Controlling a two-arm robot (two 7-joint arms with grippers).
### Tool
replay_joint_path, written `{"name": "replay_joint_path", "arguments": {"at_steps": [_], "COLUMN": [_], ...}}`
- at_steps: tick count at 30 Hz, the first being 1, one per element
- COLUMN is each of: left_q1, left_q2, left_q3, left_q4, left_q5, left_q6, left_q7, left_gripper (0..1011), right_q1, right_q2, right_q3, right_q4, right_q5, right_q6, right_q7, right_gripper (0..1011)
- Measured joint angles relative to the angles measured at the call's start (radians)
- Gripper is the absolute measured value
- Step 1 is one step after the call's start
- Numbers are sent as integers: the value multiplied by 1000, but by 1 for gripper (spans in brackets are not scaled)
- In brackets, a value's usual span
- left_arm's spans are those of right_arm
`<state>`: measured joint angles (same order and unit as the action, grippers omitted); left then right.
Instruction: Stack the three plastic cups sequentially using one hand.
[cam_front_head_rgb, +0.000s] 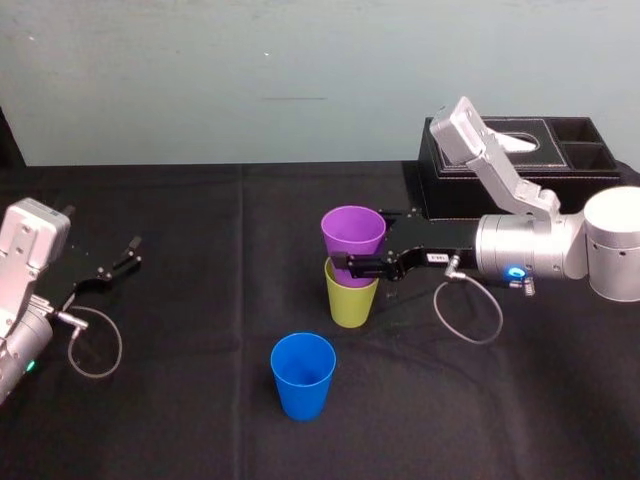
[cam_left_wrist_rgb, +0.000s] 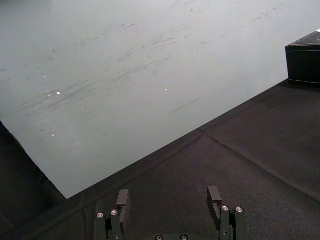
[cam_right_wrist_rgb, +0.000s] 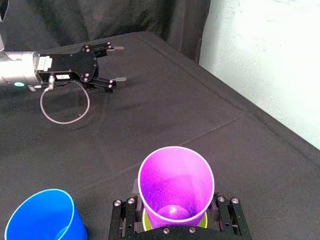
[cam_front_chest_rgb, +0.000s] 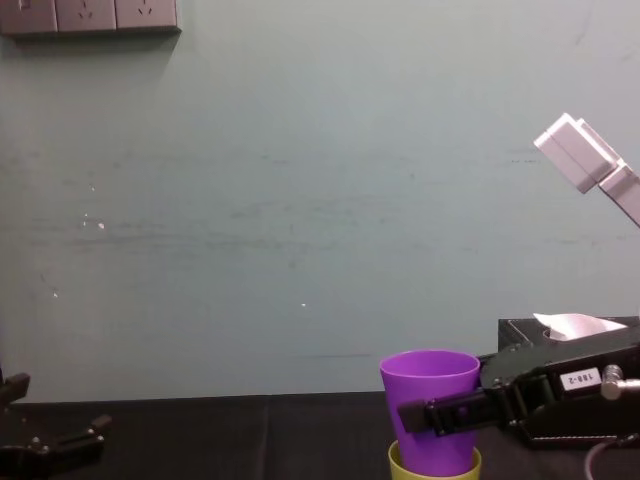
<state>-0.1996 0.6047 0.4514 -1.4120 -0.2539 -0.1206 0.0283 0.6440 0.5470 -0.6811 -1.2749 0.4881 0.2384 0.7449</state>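
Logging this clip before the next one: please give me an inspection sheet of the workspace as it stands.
Surface: black cloth over the table, flat.
Job's things: purple cup upright, its base inside the lime-green cup; blue cup upright, apart, nearer the robot.
Clutter: black tissue box at far right.
Grippers: right gripper shut on the purple cup's lower part; left gripper open, parked at left.
Cables: right wire loop and left wire loop lie on the cloth.
Surroundings: pale green wall; wall sockets.
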Motion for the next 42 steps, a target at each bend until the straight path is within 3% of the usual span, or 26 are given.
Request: {"name": "replay_joint_path", "arguments": {"at_steps": [14, 25, 42], "left_q1": [0, 0, 0], "left_q2": [0, 0, 0], "left_q3": [0, 0, 0], "left_q4": [0, 0, 0], "left_q5": [0, 0, 0], "left_q6": [0, 0, 0], "left_q7": [0, 0, 0], "left_gripper": [1011, 1012, 1011], "right_q1": [-2, -2, -5], "right_q2": [0, 1, 2], "right_q3": [1, 1, 4], "right_q4": [3, 2, -3], "right_q5": [1, 1, 1], "right_q6": [-2, -2, -2], "right_q7": [3, 3, 2], "right_gripper": [742, 1003, 1003]}}
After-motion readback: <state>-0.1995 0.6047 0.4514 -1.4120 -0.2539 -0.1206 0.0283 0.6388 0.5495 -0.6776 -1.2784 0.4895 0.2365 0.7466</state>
